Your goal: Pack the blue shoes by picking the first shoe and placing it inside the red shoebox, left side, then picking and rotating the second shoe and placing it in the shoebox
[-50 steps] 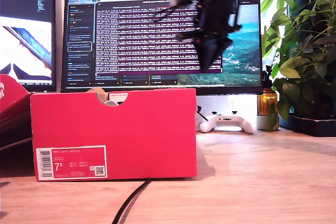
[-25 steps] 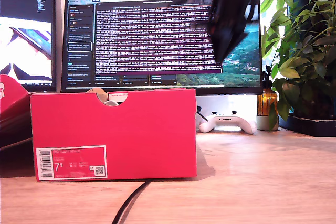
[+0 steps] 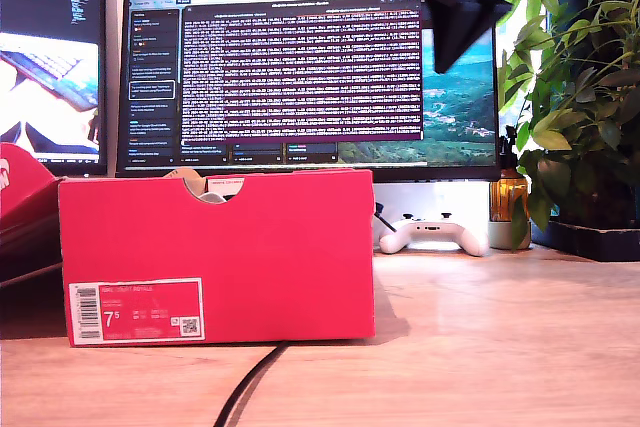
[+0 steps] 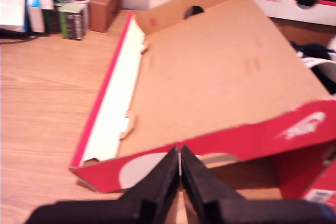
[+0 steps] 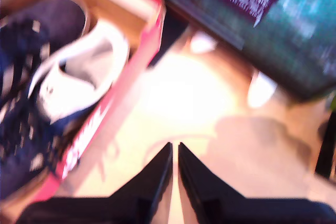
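Both blue shoes [image 5: 47,87] lie inside the red shoebox [image 3: 215,257] on the counter [image 3: 480,347]. My second pincer [image 5: 175,153] hangs beside the box, pinched narrow and empty. My first pincer [image 4: 180,163], pressed together, sits above the box lid [image 4: 210,72].

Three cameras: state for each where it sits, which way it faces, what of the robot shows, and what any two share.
Exterior view: low on the desk, facing the red shoebox end-on, monitors behind; one dark arm hangs at the exterior view's upper right.
First wrist view: rides my first pincer, jaws together, looking down at the open box lid.
Second wrist view: rides my second pincer, jaws nearly together, above bare desk beside the shoebox holding the blue shoes.
Shared: the shoebox appears in the exterior and second wrist views.
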You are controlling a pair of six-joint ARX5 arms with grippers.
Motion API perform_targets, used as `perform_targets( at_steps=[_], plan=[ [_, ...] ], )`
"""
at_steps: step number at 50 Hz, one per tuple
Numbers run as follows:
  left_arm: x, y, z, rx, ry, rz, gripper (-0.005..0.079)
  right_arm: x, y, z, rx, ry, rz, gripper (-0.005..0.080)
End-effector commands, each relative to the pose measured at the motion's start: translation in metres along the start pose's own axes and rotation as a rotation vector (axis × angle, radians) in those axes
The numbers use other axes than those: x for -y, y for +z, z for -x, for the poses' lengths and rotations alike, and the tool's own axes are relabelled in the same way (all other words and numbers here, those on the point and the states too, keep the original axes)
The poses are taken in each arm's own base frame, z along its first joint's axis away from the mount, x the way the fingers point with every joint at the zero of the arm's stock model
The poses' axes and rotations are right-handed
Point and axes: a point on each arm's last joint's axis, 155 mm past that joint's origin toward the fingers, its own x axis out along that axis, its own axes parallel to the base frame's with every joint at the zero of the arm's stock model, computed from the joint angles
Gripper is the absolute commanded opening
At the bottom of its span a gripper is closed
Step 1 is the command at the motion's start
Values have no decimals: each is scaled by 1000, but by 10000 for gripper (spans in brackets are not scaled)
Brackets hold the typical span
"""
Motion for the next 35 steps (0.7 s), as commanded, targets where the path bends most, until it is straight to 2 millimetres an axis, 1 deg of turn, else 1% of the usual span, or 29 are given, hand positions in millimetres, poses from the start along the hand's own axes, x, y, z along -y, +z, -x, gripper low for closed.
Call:
perform_targets(
  at_steps=[1,7,12,16,21,26,35],
  plan=[
    [-5,-4,-1,-4,18,9,-21,-1,-5,11,14,1,-3,-13],
    [-8,-4,-3,5,29,13,-21,-1,-11,22,16,1,-10,-13],
    [-7,1,-4,32,23,9,-21,-3,-10,34,35,7,-9,-13],
    [-6,3,-5,46,17,1,-21,-8,-9,43,54,34,-22,-13],
    [-3,-1,-8,45,-9,-10,-21,-11,-8,55,75,54,-50,-13],
    [1,0,-8,55,-29,-29,-21,-11,-7,69,99,52,-70,-13],
    [2,-1,-9,54,-32,-45,-21,-8,-8,92,136,46,-122,-13]
  ],
)
